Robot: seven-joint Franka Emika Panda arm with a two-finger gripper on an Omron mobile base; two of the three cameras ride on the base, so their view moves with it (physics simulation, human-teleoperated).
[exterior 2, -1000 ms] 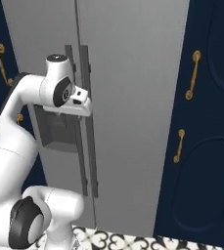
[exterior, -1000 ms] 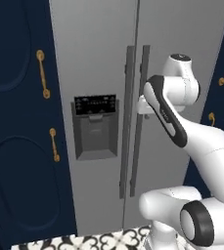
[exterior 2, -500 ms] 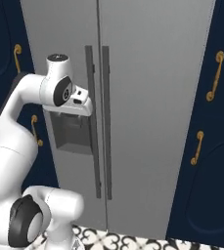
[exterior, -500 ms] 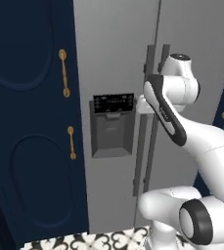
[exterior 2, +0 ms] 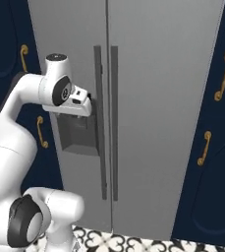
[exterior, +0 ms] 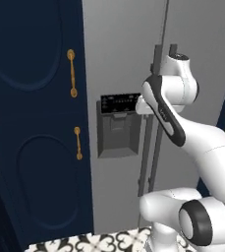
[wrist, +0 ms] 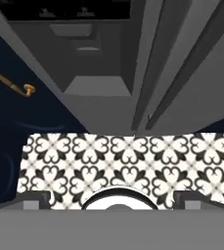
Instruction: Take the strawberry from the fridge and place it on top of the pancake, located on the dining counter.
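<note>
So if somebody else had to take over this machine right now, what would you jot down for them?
Gripper: open, holding nothing, up near the fridge's two long handles.
Fridge: both doors shut, with the dark dispenser panel on the left door.
Strawberry, pancake and dining counter: not located from here.
Done: the arm is parked in front of the fridge.
Left: grab a handle, open the door, find and pick the strawberry, carry it to the dining counter and set it on the pancake.

No readable text anywhere; the fridge (exterior: 128, 59) dispenser panel (exterior: 120, 102) has small pale marks, probably button labels, too blurred to make out.
</note>
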